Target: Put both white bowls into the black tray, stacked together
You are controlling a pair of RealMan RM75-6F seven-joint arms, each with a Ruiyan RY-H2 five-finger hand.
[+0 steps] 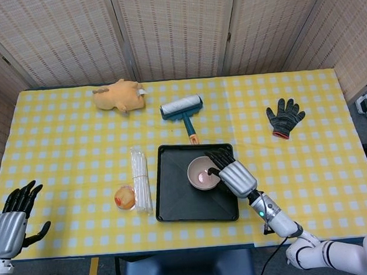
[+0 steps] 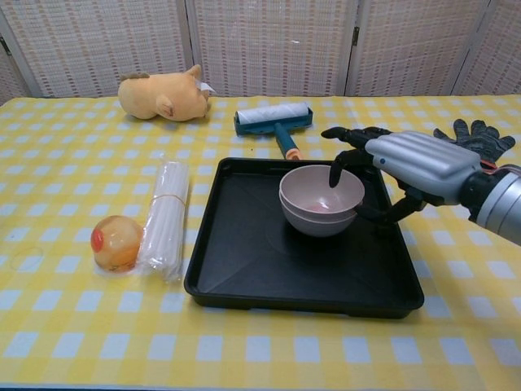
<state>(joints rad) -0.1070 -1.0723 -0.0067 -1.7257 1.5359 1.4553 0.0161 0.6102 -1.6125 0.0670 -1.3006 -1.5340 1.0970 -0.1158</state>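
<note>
Two white bowls sit nested in the black tray (image 1: 175, 203) (image 2: 244, 269). The upper bowl (image 1: 200, 172) (image 2: 313, 186) rests inside the lower bowl (image 2: 321, 225) at the tray's far right part. My right hand (image 1: 234, 175) (image 2: 411, 163) reaches in from the right and is letting go of the upper bowl, with one fingertip still inside the rim and the thumb (image 2: 383, 215) outside, low beside the bowls. My left hand (image 1: 12, 213) hangs off the table's near left corner, fingers spread and holding nothing; the chest view does not show it.
A tan plush toy (image 1: 120, 95) (image 2: 163, 95) and a lint roller (image 1: 182, 109) (image 2: 275, 120) lie behind the tray. A black glove (image 1: 284, 117) (image 2: 475, 134) lies far right. A wrapped bundle of white sticks (image 1: 140, 180) (image 2: 164, 216) and an orange ball (image 1: 125, 197) (image 2: 115, 242) lie left of the tray.
</note>
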